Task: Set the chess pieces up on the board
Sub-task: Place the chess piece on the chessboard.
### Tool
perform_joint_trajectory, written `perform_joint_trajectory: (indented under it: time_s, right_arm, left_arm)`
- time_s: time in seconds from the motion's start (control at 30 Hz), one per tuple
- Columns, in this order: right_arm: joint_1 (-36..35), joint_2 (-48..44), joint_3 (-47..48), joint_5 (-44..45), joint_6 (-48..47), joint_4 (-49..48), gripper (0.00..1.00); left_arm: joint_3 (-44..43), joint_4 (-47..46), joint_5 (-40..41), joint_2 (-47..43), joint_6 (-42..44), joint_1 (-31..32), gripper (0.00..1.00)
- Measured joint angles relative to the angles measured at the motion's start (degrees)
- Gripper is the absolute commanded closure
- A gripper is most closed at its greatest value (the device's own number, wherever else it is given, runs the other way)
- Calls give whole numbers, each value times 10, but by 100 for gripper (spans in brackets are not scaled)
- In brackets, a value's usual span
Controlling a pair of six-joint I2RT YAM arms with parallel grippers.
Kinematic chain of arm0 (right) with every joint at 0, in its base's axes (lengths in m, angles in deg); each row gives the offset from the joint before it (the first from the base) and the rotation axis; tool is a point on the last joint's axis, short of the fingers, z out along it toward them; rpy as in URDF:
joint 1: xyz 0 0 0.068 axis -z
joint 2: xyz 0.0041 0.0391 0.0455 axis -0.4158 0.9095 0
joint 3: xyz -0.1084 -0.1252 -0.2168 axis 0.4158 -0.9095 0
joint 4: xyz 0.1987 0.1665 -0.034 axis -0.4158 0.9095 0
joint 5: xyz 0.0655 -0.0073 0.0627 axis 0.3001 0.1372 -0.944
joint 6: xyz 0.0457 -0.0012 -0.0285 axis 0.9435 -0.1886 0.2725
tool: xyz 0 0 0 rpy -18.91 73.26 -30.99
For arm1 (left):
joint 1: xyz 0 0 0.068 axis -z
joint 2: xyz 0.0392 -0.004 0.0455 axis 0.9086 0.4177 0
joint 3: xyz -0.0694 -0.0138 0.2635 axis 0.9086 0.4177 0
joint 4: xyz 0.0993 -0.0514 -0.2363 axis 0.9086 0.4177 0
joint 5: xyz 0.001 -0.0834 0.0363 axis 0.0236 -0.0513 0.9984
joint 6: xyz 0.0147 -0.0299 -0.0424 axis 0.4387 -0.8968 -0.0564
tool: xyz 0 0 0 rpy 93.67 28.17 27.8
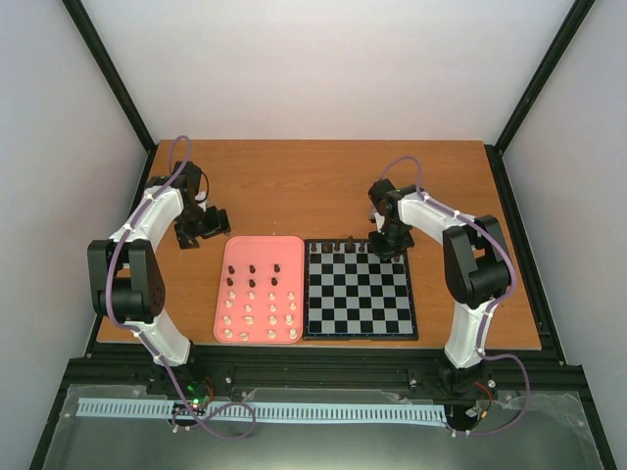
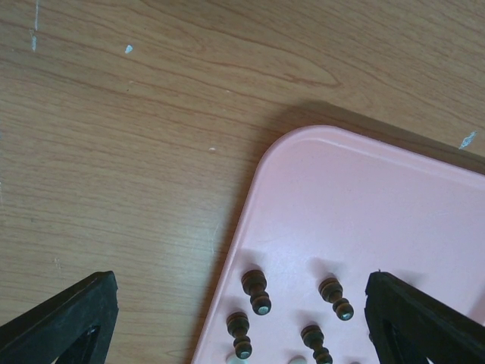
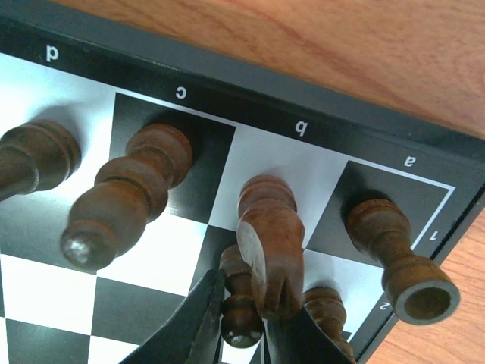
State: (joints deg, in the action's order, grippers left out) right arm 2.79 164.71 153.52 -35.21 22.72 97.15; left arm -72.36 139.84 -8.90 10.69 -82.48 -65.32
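The board (image 1: 359, 290) lies right of centre, with several dark chess pieces (image 1: 338, 247) on its far rows. In the right wrist view a rook (image 3: 390, 254), a knight (image 3: 269, 243) and a bishop (image 3: 125, 197) stand on the edge row of the board (image 3: 178, 95). My right gripper (image 3: 244, 334) is low over the second row, shut on a dark pawn (image 3: 242, 307) that stands on its square; it also shows in the top view (image 1: 388, 245). My left gripper (image 2: 239, 284) is open and empty above the table just off the pink tray's far-left corner.
The pink tray (image 1: 235, 250) lies left of the board and holds several dark pieces (image 1: 253, 275) and cream pieces (image 1: 257, 313). Another dark pawn (image 3: 327, 307) stands close to my right finger. The wooden table (image 1: 294, 186) ends at black frame rails.
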Motion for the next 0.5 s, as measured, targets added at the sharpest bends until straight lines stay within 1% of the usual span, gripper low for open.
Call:
perform_joint_trajectory:
  time_s: [0.13, 0.33, 0.43, 0.5]
  right_arm:
    - [0, -4, -5, -4, -3, -3, 83]
    - [0, -8, -12, -15, -6, -1, 78]
    - [0, -17, -12, -17, -6, 2, 74]
    - [0, -27, -12, -17, -6, 4, 72]
  left_arm:
    - [0, 0, 0, 0, 0, 0, 0]
    - [0, 0, 0, 0, 0, 0, 0]
    - [0, 0, 0, 0, 0, 0, 0]
    - [0, 0, 0, 0, 0, 0, 0]
